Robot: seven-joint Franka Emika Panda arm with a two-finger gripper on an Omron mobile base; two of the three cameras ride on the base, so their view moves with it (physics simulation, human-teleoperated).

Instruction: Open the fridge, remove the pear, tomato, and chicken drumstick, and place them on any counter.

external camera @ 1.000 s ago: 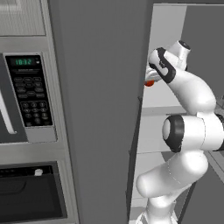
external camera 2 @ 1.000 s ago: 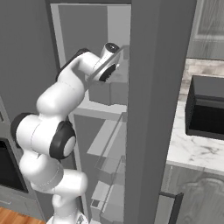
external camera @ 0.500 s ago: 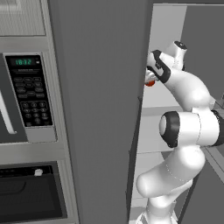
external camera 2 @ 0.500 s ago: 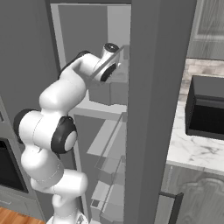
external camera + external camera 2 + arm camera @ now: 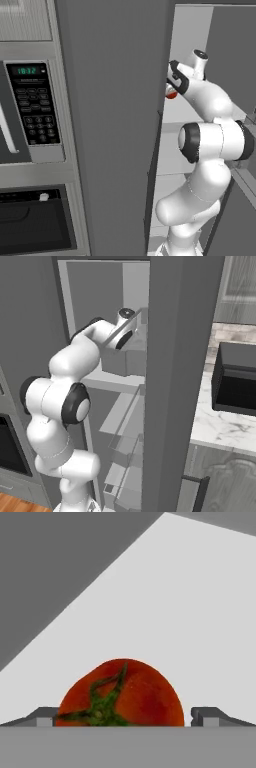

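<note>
The fridge [image 5: 115, 130] stands open, and my arm [image 5: 210, 140] reaches in to an upper white shelf [image 5: 195, 612]. On that shelf lies the tomato [image 5: 135, 694], red with a green stem, close up in the hand view. My gripper [image 5: 128, 718] is open with one fingertip on each side of the tomato, neither visibly touching it. A sliver of the tomato [image 5: 171, 94] peeks out by the hand in the left base view. The pear and the chicken drumstick are out of view. The marble counter [image 5: 220, 428] lies to the fridge's right.
A microwave [image 5: 30, 100] and a black oven [image 5: 35, 220] stand left of the fridge. The open fridge door [image 5: 175, 356] with its bins [image 5: 125, 361] flanks my arm [image 5: 75, 361]. A black box [image 5: 237, 378] sits on the counter.
My arm has pushed the hand deeper into the fridge, toward the tomato. The jaws have stayed open.
</note>
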